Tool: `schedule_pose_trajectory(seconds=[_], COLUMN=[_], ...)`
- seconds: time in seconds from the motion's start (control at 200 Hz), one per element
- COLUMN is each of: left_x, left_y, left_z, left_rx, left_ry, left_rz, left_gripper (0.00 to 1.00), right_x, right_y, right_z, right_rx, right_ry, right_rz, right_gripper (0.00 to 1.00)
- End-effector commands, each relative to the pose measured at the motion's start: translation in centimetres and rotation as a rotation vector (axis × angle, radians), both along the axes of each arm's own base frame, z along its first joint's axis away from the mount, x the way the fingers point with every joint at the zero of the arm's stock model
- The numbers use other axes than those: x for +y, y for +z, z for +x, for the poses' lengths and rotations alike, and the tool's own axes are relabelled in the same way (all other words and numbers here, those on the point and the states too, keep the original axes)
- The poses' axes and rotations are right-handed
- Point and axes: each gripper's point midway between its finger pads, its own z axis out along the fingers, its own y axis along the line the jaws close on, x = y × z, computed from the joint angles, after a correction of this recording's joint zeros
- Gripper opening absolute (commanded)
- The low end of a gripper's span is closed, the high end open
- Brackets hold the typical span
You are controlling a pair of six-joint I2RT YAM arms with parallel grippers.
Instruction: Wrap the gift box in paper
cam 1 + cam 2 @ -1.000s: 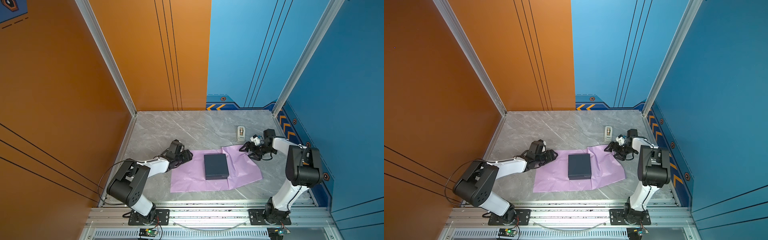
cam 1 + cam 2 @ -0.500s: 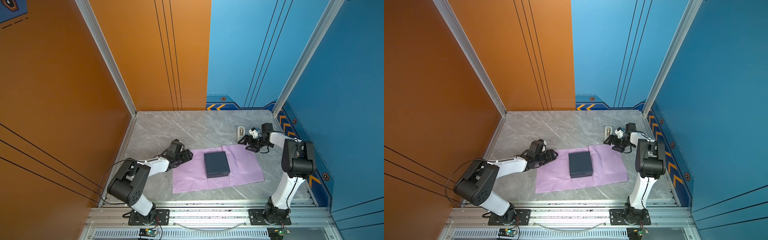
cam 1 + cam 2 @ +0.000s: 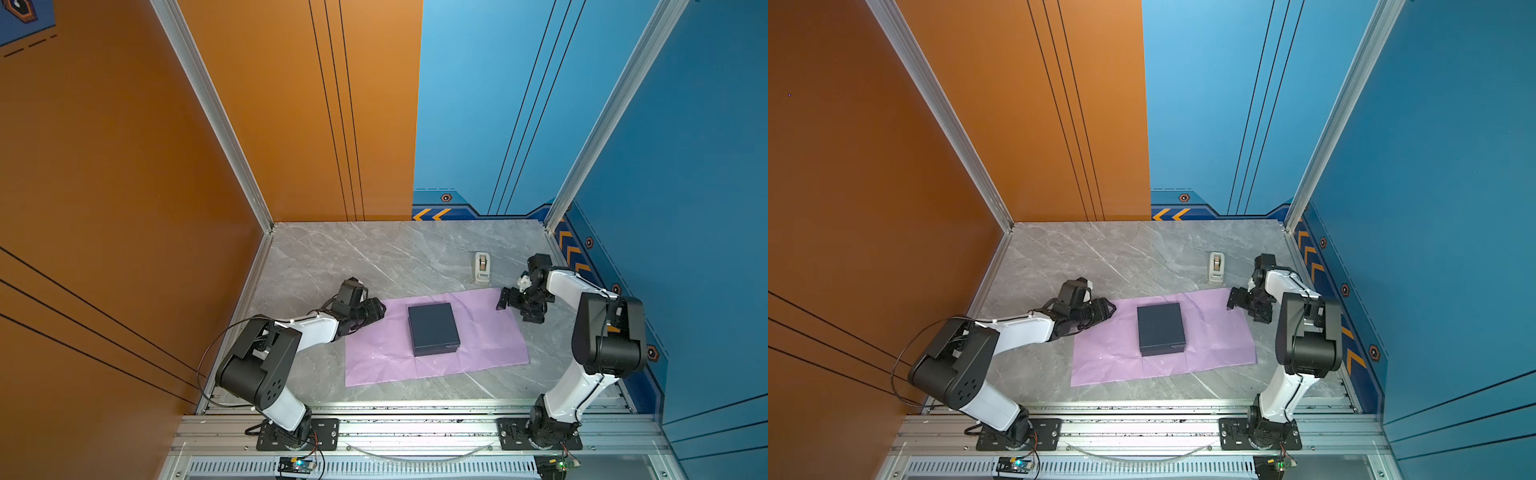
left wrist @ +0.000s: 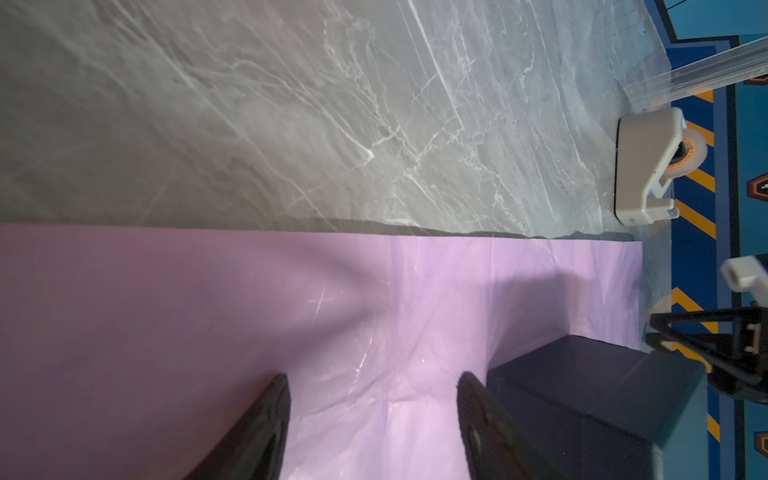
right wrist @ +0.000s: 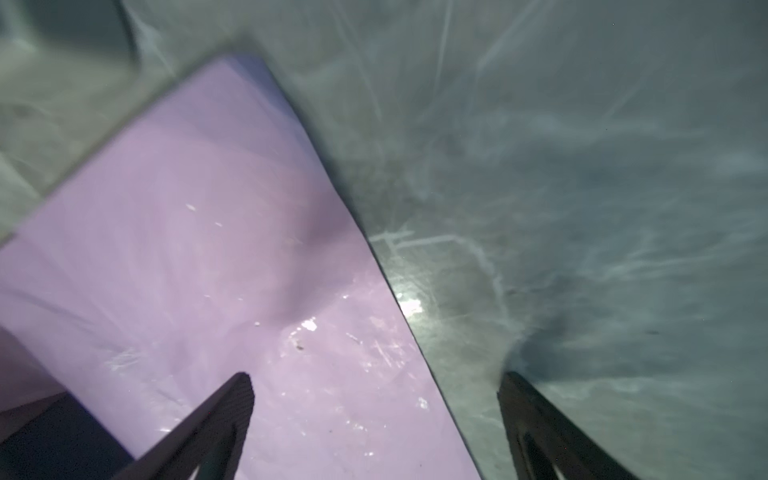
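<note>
Paper point(image 3: 490, 340) flattened | right gripper point(image 3: 515, 308) splayed over its edge | left gripper point(image 3: 376, 309) low

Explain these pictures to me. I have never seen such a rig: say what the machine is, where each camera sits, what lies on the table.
A left arm and a right arm, both robots, stand at the near edge of a marble table. Both top views look down from two overhead cameras; each wrist view comes from a camera on an arm. A dark gift box sits on flat lilac paper; a tape dispenser stands beyond it. The left pincer and the right pincer are open and hold nothing, one at each end of the paper.
</note>
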Motion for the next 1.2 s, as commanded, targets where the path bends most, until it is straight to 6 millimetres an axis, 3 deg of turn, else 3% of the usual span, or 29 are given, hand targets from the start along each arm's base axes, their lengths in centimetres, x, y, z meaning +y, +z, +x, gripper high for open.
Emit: schedule_pose_trajectory(seconds=[0.0,0.115,0.32,0.486,0.656,0.731,0.871,1.071,1.197], left_x=[3.4,3.4,3.5,3.6,3.6,3.6,3.7,3.7,3.6], left_y=[-6.3,-6.2,-6.1,-6.1,-6.1,-6.1,-6.1,-5.9,-5.8], left_z=[-4.8,-4.6,-4.5,-4.4,-4.4,-4.3,-4.3,-4.3,-4.3], left_rx=[0.252,0.249,0.247,0.247,0.244,0.245,0.247,0.241,0.242], left_ry=[0.021,0.021,0.024,0.025,0.025,0.022,0.023,0.02,0.013], left_rz=[0.151,0.151,0.152,0.153,0.156,0.157,0.161,0.163,0.168], left_gripper=[0.66,0.66,0.66,0.66,0.66,0.66,0.66,0.66,0.66], right_x=[2.0,5.2,8.9,9.8,10.6,9.7,9.7,8.4,7.1], right_y=[-2.0,-2.3,0.1,1.2,2.4,1.8,0.8,0.8,1.4], right_z=[-1.9,-1.4,2.6,5.4,6.2,6.7,5.9,2.6,0.6], right_rx=[0.108,0.097,-0.095,-0.201,-0.25,-0.236,-0.161,-0.086,-0.072], right_ry=[0.026,0.075,0.133,0.153,0.194,0.201,0.24,0.206,0.151], right_rz=[0.093,0.282,0.54,0.626,0.665,0.57,0.523,0.44,0.421], right_gripper=[0.94,0.91,0.88,0.87,0.83,0.83,0.67,0.65,0.57])
